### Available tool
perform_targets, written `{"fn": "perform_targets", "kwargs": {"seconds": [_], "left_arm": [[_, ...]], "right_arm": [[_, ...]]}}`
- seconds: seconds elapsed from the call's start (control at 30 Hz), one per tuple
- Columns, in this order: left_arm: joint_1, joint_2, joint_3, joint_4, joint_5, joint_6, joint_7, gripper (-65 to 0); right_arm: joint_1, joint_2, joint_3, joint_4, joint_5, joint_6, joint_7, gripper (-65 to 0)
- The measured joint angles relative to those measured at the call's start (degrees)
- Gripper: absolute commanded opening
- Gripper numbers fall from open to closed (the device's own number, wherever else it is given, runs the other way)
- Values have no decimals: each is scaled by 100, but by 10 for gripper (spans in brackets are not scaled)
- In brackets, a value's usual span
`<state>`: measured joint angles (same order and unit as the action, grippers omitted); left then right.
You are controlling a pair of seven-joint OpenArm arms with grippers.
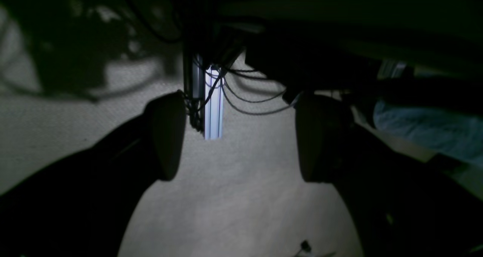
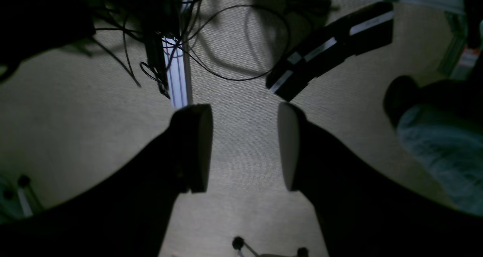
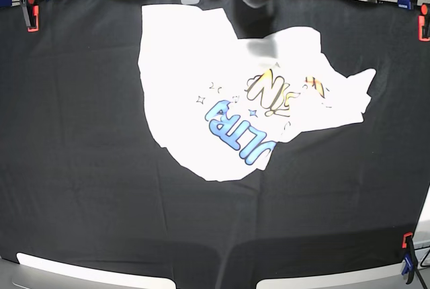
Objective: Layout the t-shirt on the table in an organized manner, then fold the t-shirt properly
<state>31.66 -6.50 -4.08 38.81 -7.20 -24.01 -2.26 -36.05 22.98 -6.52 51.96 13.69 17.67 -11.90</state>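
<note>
Black table bears 1 crumpled white t-shirt.

Black pincer, rounded pale-faced pads

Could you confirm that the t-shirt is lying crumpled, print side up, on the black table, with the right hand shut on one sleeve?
Not quite: the right hand holds nothing. The right wrist view shows it open over the floor. The rest stands: the base view shows the t-shirt crumpled, print side up, on the black table.
</note>
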Motion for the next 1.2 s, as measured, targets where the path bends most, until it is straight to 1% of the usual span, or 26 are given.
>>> {"fn": "perform_targets", "kwargs": {"seconds": [0.03, 0.07, 0.1, 0.13, 0.2, 0.3, 0.37, 0.47, 0.5, 0.6, 0.67, 0.8, 0.87, 0.9, 0.97, 1.0, 1.2], "left_arm": [[125, -7, 0, 243, -35, 0, 275, -235], [247, -15, 0, 476, -212, 63, 560, -235], [374, -17, 0, 723, -407, 166, 828, -235], [507, -17, 0, 979, -599, 343, 1029, -235], [745, -17, -2, 1488, -772, 546, 1281, -235], [1147, -17, 0, 2275, -780, 730, 1528, -235], [1456, -17, 0, 2813, -780, 728, 1910, -235], [1954, -17, 0, 3685, -776, 739, 2518, -235], [2129, -15, 4, 3989, -782, 905, 2651, -235], [2605, -17, 9, 4964, -868, 1670, 2782, -235], [2861, -22, -11, 5624, -868, 1926, 2774, -235], [3189, -17, -2, 6798, -894, 1956, 2780, -235], [3211, -20, 0, 7263, -824, 1956, 2763, -235], [3191, -17, 0, 7464, -695, 1954, 2649, -235], [3077, -20, -13, 7801, -455, 1956, 2487, -235], [2973, -17, -39, 7936, -396, 1967, 2496, -235], [2275, -17, -264, 8142, -382, 1967, 2551, -235]], "right_arm": [[-142, 66, 0, 179, 4, 11, -11, -374], [-310, 133, 0, 369, 7, 9, -2, -374], [-474, 197, 0, 549, 4, -2, 4, -374], [-632, 267, 0, 730, 4, -4, -7, -374], [-962, 387, 2, 1084, 55, -4, -22, -374], [-1408, 573, 15, 1646, 549, -4, -278, -374], [-1687, 632, 153, 2074, 765, -9, -649, -374], [-2127, 638, 538, 2763, 894, 9, -925, -374], [-2269, 638, 688, 3003, 901, 33, -922, -374], [-2645, 640, 1237, 3718, 883, 103, -1008, -374], [-2791, 647, 1602, 4153, 892, 164, -1062, -374], [-2820, 654, 2159, 4765, 949, 295, -1054, -374], [-2785, 671, 2356, 4931, 1274, 315, -1054, -374], [-2747, 673, 2417, 4986, 1379, 313, -1064, -374], [-2564, 691, 2459, 5027, 1504, 315, -1088, -374], [-2420, 686, 2459, 5042, 1488, 317, -1113, -374], [-1609, 656, 2450, 5062, 1502, 345, -1093, -374]]}}
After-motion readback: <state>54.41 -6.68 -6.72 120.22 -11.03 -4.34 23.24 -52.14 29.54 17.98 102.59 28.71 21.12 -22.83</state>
